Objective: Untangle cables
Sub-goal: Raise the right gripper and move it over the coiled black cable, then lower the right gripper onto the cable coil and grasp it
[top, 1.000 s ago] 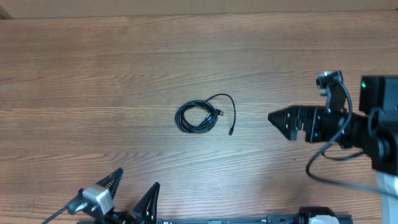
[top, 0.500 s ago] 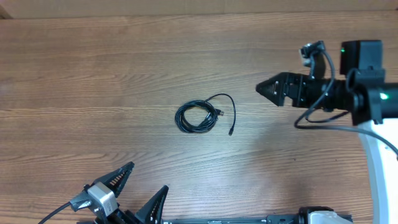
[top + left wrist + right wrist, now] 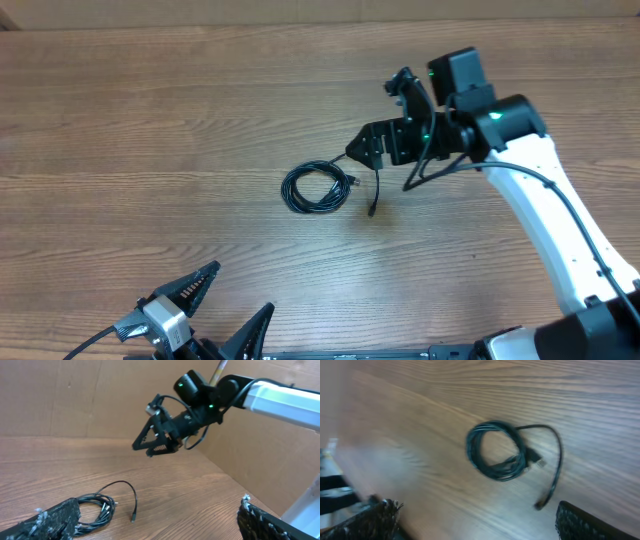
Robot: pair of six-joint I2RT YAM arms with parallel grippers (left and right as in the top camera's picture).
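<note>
The cables (image 3: 317, 188) lie as one small black coil near the table's middle, with a loose end curving right to a plug (image 3: 371, 212). They also show in the left wrist view (image 3: 95, 508) and the right wrist view (image 3: 497, 450). My right gripper (image 3: 358, 148) is open and empty, hovering just above and right of the coil. My left gripper (image 3: 230, 305) is open and empty at the near edge, well short of the coil.
The wooden table (image 3: 150, 130) stretches bare around the coil. A brown board wall (image 3: 60, 395) stands behind the table. The white right arm (image 3: 545, 210) reaches in from the right.
My right arm has swung left from the right edge to just above the coil. My left gripper has shifted slightly right and forward at the near edge.
</note>
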